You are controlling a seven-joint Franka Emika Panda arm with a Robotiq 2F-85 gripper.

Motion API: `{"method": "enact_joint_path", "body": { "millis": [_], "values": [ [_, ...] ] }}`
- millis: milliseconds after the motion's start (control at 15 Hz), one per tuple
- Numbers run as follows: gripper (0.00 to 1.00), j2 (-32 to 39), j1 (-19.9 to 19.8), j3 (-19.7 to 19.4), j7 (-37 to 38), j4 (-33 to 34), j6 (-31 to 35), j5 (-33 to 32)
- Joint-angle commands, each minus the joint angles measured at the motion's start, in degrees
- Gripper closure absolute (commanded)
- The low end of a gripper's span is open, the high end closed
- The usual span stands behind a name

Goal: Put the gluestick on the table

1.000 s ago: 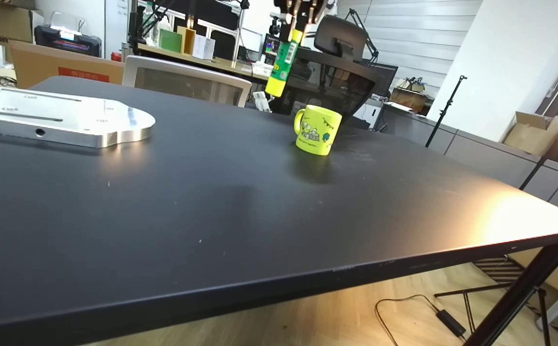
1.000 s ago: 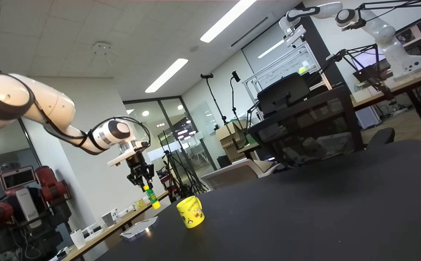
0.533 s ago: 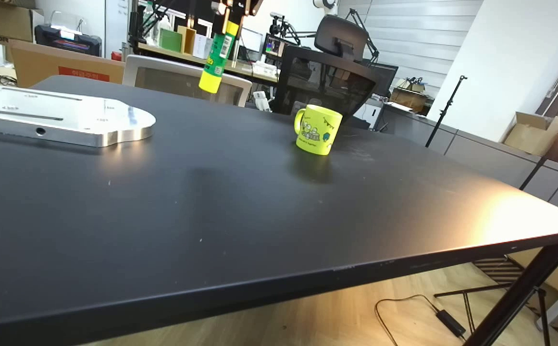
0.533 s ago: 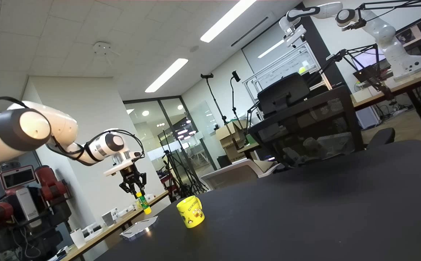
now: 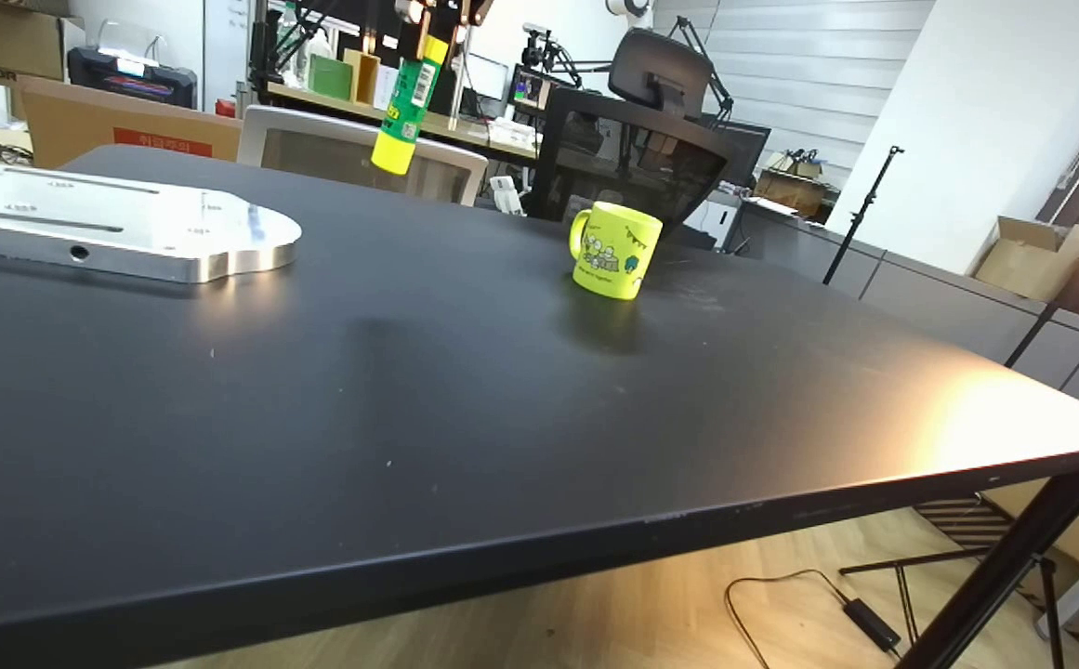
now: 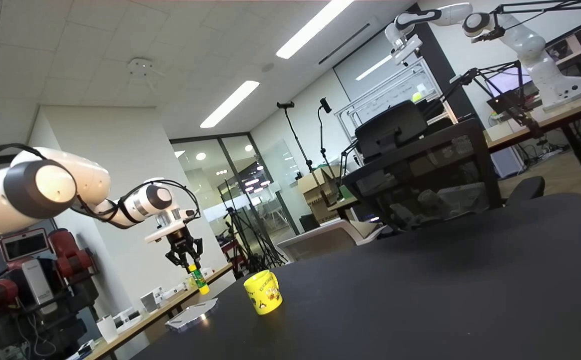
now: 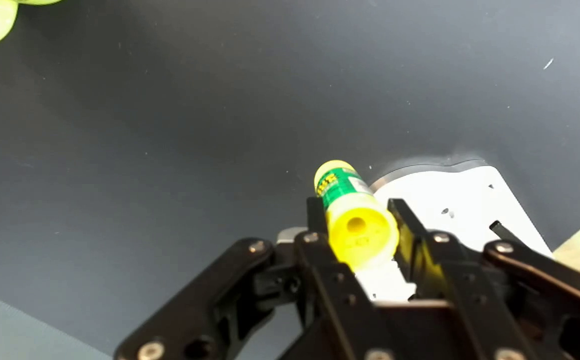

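Big ol' flat matte-black table (image 5: 465, 418) with 2 things sitting right on it: an upright, bright yellow-green cartoon-printed mug (image 5: 615, 251) and a chunky slotted silver metal plate (image 5: 130, 212) lying flat, apart from the mug.

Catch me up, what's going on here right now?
The robot arm has the gluestick clamped in its hand, gripped at the upper end so the rest hangs below. It is in the air, not yet set down on the black table. On that table, the yellow-green mug stands upright and the silver metal plate lies flat; in the wrist view the hand partly hides the plate.
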Motion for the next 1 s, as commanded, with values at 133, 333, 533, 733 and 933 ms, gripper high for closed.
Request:
{"method": "enact_joint_path", "body": {
  "millis": [133,333,533,733,933],
  "values": [
    [0.91,3.8,0.7,-0.8,-2.4,6.5,-2.7,-0.6],
    [0.91,6.8,1.5,-0.8,-5.0,10.9,-3.4,-1.4],
    [0.91,10.0,3.1,-0.8,-7.4,15.8,-5.0,-2.2],
    [0.91,12.5,5.5,-1.3,-9.5,19.5,-6.5,-3.5],
    [0.91,13.6,7.4,-2.7,-12.5,20.7,-6.3,-4.6]
  ]
}}
